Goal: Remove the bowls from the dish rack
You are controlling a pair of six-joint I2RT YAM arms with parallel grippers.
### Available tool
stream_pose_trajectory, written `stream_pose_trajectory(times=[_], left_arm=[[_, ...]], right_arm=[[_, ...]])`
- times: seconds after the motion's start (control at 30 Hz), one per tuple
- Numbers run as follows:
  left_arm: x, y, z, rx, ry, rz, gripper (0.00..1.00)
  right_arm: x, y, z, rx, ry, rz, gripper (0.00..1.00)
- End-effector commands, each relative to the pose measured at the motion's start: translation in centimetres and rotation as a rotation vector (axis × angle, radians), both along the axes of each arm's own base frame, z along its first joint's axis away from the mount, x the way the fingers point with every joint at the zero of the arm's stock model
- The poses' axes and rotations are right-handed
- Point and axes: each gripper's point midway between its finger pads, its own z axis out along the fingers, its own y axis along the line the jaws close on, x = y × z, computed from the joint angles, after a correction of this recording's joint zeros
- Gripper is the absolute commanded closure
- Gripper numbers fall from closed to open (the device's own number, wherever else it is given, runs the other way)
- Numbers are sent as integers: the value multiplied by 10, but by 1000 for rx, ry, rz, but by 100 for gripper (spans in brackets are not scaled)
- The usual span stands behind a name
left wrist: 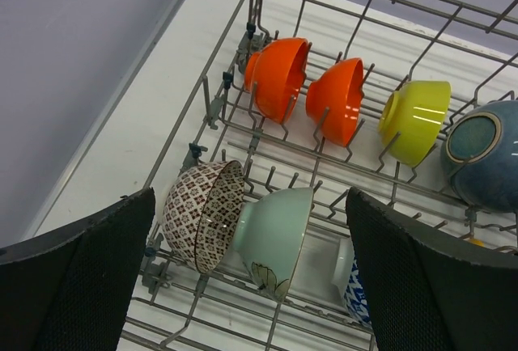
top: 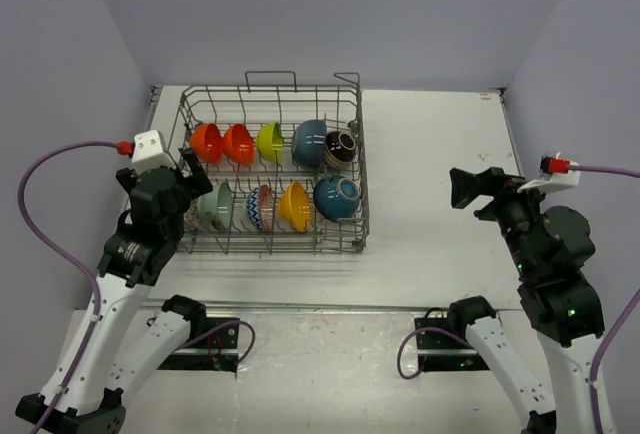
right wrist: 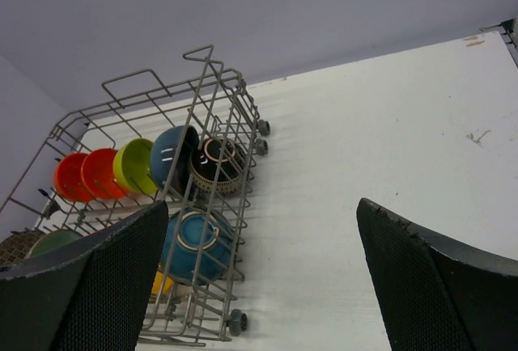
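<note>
A white worktop [top: 430, 144] between grey-lilac walls [top: 330, 14] carries the dish rack [top: 270, 246] on its left half. The bowls [top: 207, 141] stand on edge in two rows inside it. The left tool [top: 195, 174] hangs released and empty at the rack's left side; the right tool [top: 462, 189], likewise released and empty, hovers near the worktop's right edge, well apart from the rack.

The white table [top: 430, 154] runs back to plain lavender-grey walls [top: 330, 14] that close it in on three sides, with a pale strip [top: 300, 306] along its near edge. Out on the right half of the top sits a small scuff mark [right wrist: 477, 135]. There is also a tan fleck [right wrist: 472, 41] at the far right corner, too small to make out.
</note>
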Motion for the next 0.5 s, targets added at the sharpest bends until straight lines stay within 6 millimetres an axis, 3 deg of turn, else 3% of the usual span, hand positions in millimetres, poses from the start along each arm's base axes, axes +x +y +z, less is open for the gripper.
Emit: stream_pose_trajectory(times=[0.0,0.17,0.27,0.33,0.47], left_arm=[[7,0,7,-18,-43,21,0],[9,-2,8,-19,-40,18,0],[8,-1,6,-18,-40,21,0],[7,1,5,-19,-41,28,0],[6,0,5,-27,-48,23,0]], right_arm=[[-1,6,13,33,-63,30,1],[-2,12,18,63,-61,56,1],[-12,38,33,111,-136,210,1],[-33,59,56,120,-265,365,1],[-37,78,65,132,-260,477,1]])
